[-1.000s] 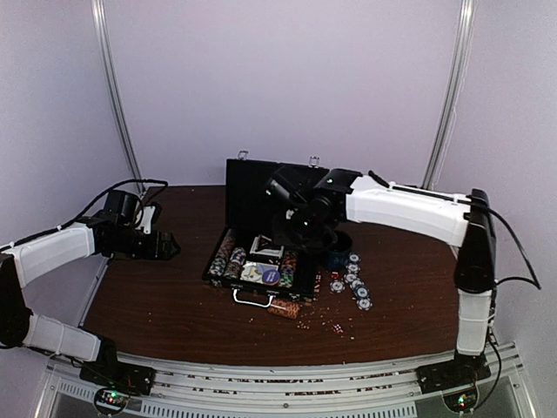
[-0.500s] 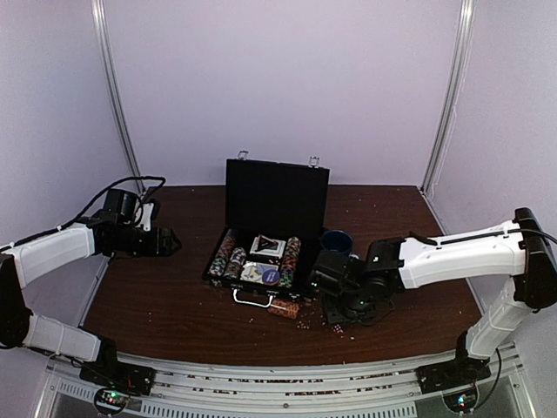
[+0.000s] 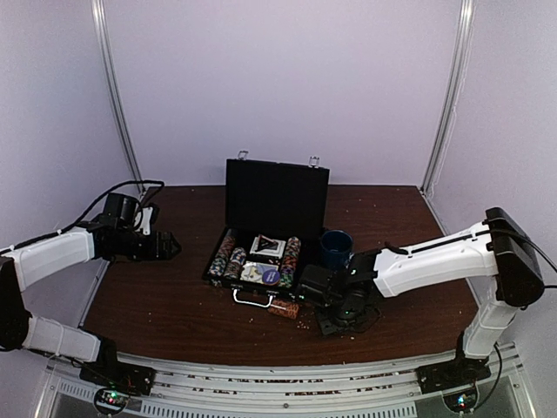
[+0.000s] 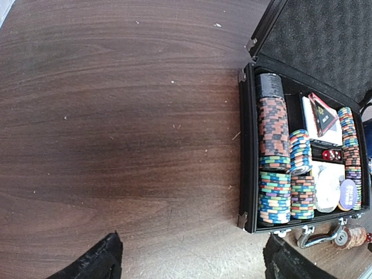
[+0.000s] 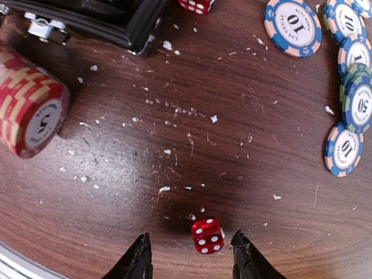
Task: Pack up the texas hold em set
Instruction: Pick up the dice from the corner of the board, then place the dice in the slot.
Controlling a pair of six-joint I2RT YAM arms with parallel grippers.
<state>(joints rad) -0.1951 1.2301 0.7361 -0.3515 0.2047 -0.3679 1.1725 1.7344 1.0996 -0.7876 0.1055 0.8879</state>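
between the spread fingers of the right gripper a red die is framed off-centre; were the jaws brought together carelessly, it could be flicked away.

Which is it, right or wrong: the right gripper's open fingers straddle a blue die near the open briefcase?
Wrong on colour: the die is red, as the right wrist view shows. The right gripper, fingers open, does straddle it near the open briefcase.

The top camera looks down from above the near edge over the whole table. The left wrist camera shares the open briefcase with it; the right wrist camera hangs close above a die.
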